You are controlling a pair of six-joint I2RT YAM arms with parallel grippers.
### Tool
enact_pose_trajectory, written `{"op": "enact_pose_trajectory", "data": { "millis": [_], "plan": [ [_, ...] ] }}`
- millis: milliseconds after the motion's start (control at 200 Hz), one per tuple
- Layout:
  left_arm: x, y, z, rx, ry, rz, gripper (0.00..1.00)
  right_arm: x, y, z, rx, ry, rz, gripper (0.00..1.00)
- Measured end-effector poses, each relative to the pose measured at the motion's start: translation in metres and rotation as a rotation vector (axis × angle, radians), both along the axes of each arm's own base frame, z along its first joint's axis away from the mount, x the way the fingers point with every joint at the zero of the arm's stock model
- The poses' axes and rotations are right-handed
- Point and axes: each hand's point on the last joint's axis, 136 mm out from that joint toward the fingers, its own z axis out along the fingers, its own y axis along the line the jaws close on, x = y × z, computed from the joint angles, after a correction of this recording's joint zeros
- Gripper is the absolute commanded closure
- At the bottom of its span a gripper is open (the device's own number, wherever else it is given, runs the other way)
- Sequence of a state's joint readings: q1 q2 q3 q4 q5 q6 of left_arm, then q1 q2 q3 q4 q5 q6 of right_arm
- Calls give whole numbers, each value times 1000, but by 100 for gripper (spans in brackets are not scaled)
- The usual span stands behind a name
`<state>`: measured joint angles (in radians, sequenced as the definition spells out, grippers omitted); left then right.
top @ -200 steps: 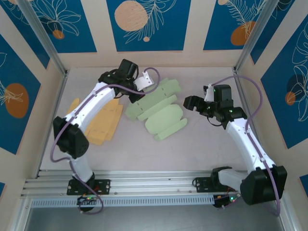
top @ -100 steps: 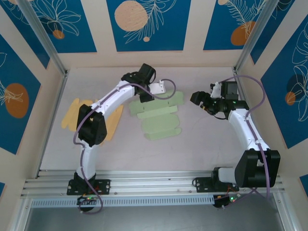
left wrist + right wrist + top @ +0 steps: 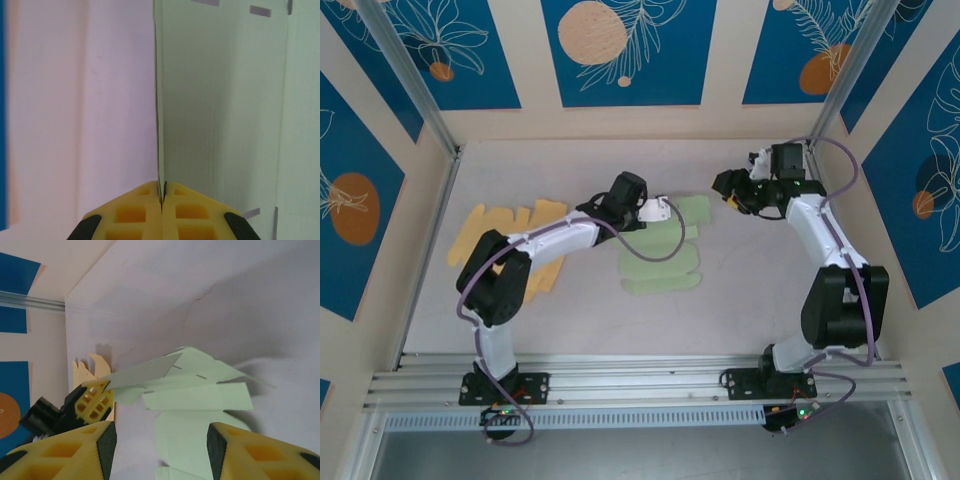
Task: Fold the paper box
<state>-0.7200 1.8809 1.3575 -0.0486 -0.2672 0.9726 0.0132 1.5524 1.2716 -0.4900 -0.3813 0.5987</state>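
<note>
**A:** Left gripper: what has it got?

**B:** It's pinched tight on the edge of the green paper box. In its wrist view the thin edge of the sheet rises straight out of the seam between the yellow pads.

**A:** Where does the box sit?

**B:** It's mid-table, unfolded, with most of it lying flat on the pale table. Seen from the right wrist, the panel held by the left gripper tilts up off the surface, and the other flaps spread out below it.

**A:** And the right gripper?

**B:** It's toward the far right of the table, just beside the box's far right corner. I can't tell if it touches. The jaws stand apart, about half spread, with nothing between them, and the green sheet shows through the gap.

**A:** Anything else down there?

**B:** There's a stack of orange blanks at the left side of the table, flat and well apart from the green one. The left arm stretches across above their middle.
</note>
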Motion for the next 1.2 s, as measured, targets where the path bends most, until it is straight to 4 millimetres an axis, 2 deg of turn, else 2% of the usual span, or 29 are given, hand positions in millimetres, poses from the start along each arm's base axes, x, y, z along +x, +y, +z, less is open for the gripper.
{"op": "enact_pose_trajectory", "data": {
  "millis": [200, 400, 530, 705, 1200],
  "plan": [
    [0, -9, 7, 7, -157, -3, 100, 14, 32, 3, -21, 2, 67, 46],
    [10, -12, 24, -8, -255, 22, 100, 29, 40, 4, -54, 7, 68, 46],
    [13, -13, 16, 8, -255, 26, 100, 36, 44, -11, -80, 46, 69, 46],
    [14, -13, 3, 27, -240, 28, 100, 31, 54, -38, -99, 128, 85, 46],
    [24, -17, -2, 53, -290, 37, 100, 36, 82, -58, 26, 196, 127, 47]
  ]
}}
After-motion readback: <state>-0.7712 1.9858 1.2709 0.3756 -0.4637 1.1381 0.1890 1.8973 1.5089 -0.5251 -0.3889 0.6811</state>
